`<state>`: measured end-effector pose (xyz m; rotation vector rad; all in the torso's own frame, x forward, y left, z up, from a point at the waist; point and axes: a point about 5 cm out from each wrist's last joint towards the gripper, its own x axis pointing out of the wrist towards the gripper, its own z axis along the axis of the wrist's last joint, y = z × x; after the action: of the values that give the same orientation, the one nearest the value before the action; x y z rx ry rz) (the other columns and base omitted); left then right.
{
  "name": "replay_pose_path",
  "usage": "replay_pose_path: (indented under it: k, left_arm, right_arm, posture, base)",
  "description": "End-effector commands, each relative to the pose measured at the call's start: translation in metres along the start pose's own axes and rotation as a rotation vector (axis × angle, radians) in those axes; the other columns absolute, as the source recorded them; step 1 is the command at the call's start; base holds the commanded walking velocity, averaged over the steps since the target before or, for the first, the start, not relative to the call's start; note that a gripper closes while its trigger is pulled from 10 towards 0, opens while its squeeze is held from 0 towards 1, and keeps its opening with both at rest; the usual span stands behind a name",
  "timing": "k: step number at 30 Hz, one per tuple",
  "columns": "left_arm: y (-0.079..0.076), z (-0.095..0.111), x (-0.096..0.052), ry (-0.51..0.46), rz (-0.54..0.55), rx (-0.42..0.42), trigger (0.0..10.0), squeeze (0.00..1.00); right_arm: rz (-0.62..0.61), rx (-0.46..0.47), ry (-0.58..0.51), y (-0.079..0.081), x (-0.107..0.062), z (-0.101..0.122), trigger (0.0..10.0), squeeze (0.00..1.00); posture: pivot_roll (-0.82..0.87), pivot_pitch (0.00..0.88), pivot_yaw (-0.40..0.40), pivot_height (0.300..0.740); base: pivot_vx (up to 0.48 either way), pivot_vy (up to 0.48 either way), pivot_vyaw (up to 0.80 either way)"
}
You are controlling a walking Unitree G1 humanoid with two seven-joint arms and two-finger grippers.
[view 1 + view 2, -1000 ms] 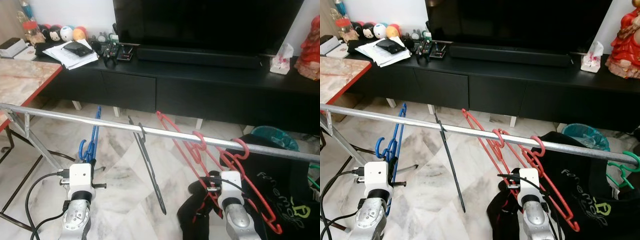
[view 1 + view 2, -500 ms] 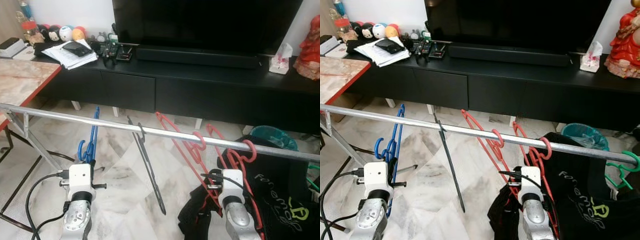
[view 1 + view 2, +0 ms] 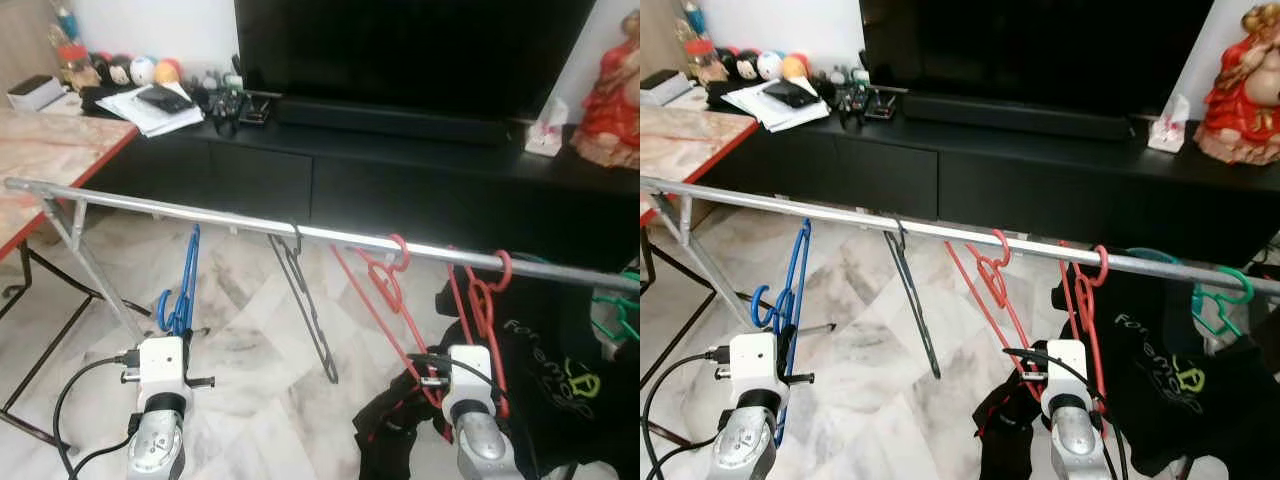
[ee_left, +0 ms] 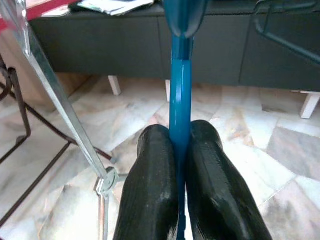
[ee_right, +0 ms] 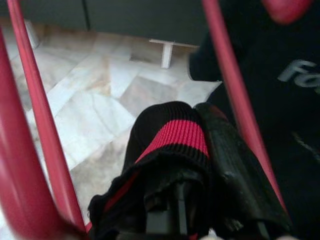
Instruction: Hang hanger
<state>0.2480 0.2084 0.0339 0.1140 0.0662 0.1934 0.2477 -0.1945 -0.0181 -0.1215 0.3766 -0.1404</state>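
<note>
Left eye view: metal rail (image 3: 250, 225) crosses mid-frame; blue hanger (image 3: 183, 290) hangs below it at left, black hanger (image 3: 305, 305) at centre, red hangers (image 3: 385, 300) at right beside a black shirt (image 3: 560, 350). Left wrist view: left end effector (image 4: 181, 150) pinched tight on the blue hanger's shaft, rising to frame top. Right wrist view: right end effector (image 5: 200, 150) closed on a black garment with a red-striped cuff (image 5: 175, 137); red hanger bars cross left and right.

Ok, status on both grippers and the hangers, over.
Left gripper shut on blue hanger, below the rail. Right gripper shut on black-and-red garment. Red hangers hooked on the rail.
</note>
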Motion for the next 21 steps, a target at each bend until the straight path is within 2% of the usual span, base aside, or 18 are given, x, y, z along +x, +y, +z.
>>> replay_pose_path:
  k: [1, 4, 5, 9, 11, 12, 14, 16, 17, 19, 21]
  left_arm:
    - [-0.001, 0.003, -0.001, -0.014, 0.007, -0.007, 10.0, 0.0]
    - [-0.002, 0.002, -0.001, -0.012, 0.006, -0.006, 10.0, 0.0]
    - [0.0, 0.003, -0.002, -0.014, 0.014, -0.007, 10.0, 0.0]
    - [0.003, 0.003, -0.003, -0.013, 0.028, -0.008, 10.0, 0.0]
    - [0.008, 0.003, -0.003, -0.017, 0.052, -0.007, 10.0, 0.0]
    - [0.01, 0.004, -0.003, -0.019, 0.06, -0.009, 10.0, 0.0]
    - [0.011, 0.005, 0.0, -0.02, 0.061, -0.006, 10.0, 0.0]
    - [0.011, 0.005, 0.001, -0.02, 0.059, -0.003, 10.0, 0.0]
    - [0.011, 0.005, 0.003, -0.018, 0.05, 0.005, 10.0, 0.0]
    - [0.012, 0.005, 0.006, -0.016, 0.04, 0.017, 10.0, 0.0]
    - [0.014, 0.003, 0.007, -0.011, 0.052, 0.015, 10.0, 0.0]
  right_arm:
    - [-0.029, 0.003, -0.019, -0.009, 0.002, 0.006, 10.0, 0.0]
    - [-0.054, 0.006, -0.028, -0.017, -0.001, 0.005, 10.0, 0.0]
    - [-0.088, 0.001, -0.038, -0.026, -0.005, 0.005, 10.0, 0.0]
    - [-0.156, -0.003, -0.045, -0.041, -0.016, 0.006, 10.0, 0.0]
    - [-0.169, 0.031, -0.077, -0.048, -0.04, 0.014, 10.0, 0.0]
    - [-0.146, 0.019, -0.102, -0.047, -0.043, 0.018, 10.0, 0.0]
    - [-0.159, -0.016, -0.094, -0.051, -0.033, 0.022, 10.0, 0.0]
    - [-0.18, -0.003, -0.093, -0.053, -0.027, 0.024, 10.0, 0.0]
    - [-0.194, 0.019, -0.12, -0.057, 0.003, 0.043, 10.0, 0.0]
    - [-0.189, 0.016, -0.135, -0.058, 0.021, 0.061, 10.0, 0.0]
    - [-0.177, -0.017, -0.123, -0.06, 0.029, 0.07, 10.0, 0.0]
  posture:
    - [-0.08, 0.001, -0.015, 0.74]
    - [-0.07, 0.005, -0.018, 0.74]
    - [-0.07, 0.003, -0.018, 0.74]
    - [-0.07, 0.0, -0.017, 0.74]
    - [-0.07, 0.0, -0.037, 0.74]
    - [-0.06, 0.0, -0.038, 0.74]
    - [-0.09, 0.004, -0.034, 0.74]
    - [-0.09, 0.004, -0.034, 0.74]
    - [-0.14, 0.0, -0.03, 0.74]
    - [-0.16, 0.0, -0.038, 0.74]
    - [-0.18, 0.0, -0.075, 0.74]
  base:
    - [0.0, 0.0, 0.0]
    - [-0.08, 0.0, 0.0]
    - [-0.244, 0.0, 0.0]
    - [-0.243, 0.0, 0.0]
    - [-0.242, 0.0, 0.0]
    - [-0.24, 0.0, 0.0]
    - [-0.244, 0.0, 0.0]
    - [-0.244, 0.0, 0.0]
    - [-0.24, 0.0, 0.0]
    - [-0.242, 0.0, 0.0]
    - [-0.24, 0.0, 0.0]
